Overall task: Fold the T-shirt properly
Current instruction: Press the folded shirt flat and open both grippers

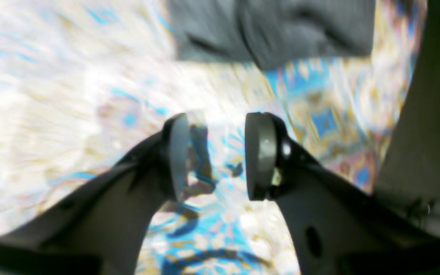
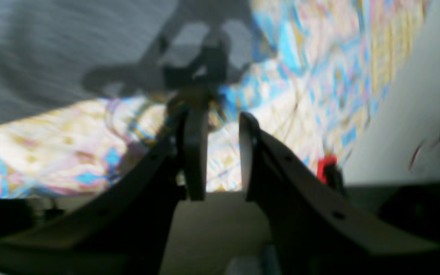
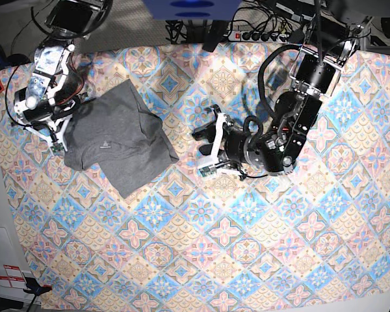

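The heather-grey T-shirt [image 3: 117, 143] lies crumpled and partly folded on the left side of the patterned tablecloth [image 3: 247, 247]. My right gripper [image 3: 58, 142] hovers at the shirt's left edge. In the right wrist view it [image 2: 222, 156] is open and empty, with the shirt [image 2: 52, 57] just ahead at upper left. My left gripper [image 3: 205, 148] is over bare cloth to the right of the shirt. In the left wrist view it [image 1: 220, 156] is open and empty, with the shirt [image 1: 273, 30] a short way ahead. Both wrist views are motion-blurred.
The table's left edge runs close to my right arm, with a red clamp [image 2: 327, 168] on it. Cables and a power strip [image 3: 260, 36] lie beyond the table's far edge. The left arm's body [image 3: 292, 110] reaches across the upper right of the cloth.
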